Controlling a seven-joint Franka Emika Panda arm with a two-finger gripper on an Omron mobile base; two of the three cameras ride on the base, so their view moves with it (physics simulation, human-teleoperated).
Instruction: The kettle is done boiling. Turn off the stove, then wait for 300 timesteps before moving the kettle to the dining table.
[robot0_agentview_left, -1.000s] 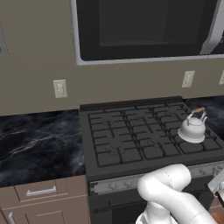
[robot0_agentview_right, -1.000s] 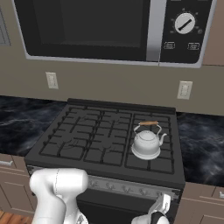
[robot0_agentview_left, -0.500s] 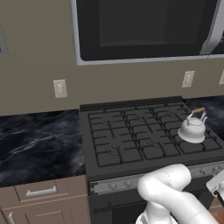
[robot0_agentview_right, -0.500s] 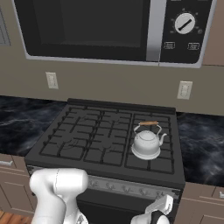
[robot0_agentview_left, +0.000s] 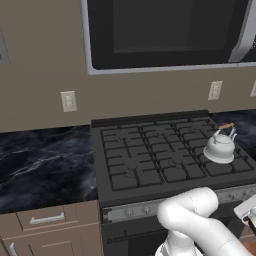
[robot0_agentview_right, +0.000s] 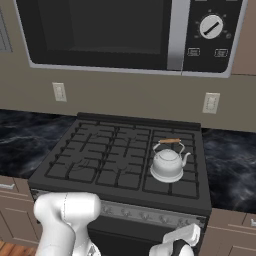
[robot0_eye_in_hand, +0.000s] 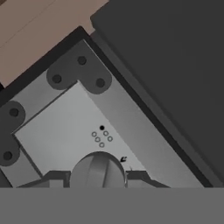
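Note:
The silver-white kettle (robot0_agentview_left: 220, 147) (robot0_agentview_right: 167, 162) stands upright on the right front grate of the black stove (robot0_agentview_left: 150, 160) (robot0_agentview_right: 110, 155). My arm reaches down in front of the stove's silver front strip (robot0_agentview_left: 135, 210) (robot0_agentview_right: 150, 212), toward its right end. In the hand view my gripper (robot0_eye_in_hand: 98, 178) sits around a round grey knob (robot0_eye_in_hand: 98, 168) on that strip. One dark fingertip (robot0_eye_in_hand: 54, 178) presses the knob's left side and the other touches its right side. The dining table is out of view.
A black microwave (robot0_agentview_left: 165, 32) (robot0_agentview_right: 125, 32) hangs low over the stove. Dark marble worktop (robot0_agentview_left: 45, 165) (robot0_agentview_right: 230, 165) runs on both sides, with brown drawers (robot0_agentview_left: 45, 220) beneath on the left. Wall outlets (robot0_agentview_left: 68, 101) (robot0_agentview_right: 211, 103) sit above the worktop.

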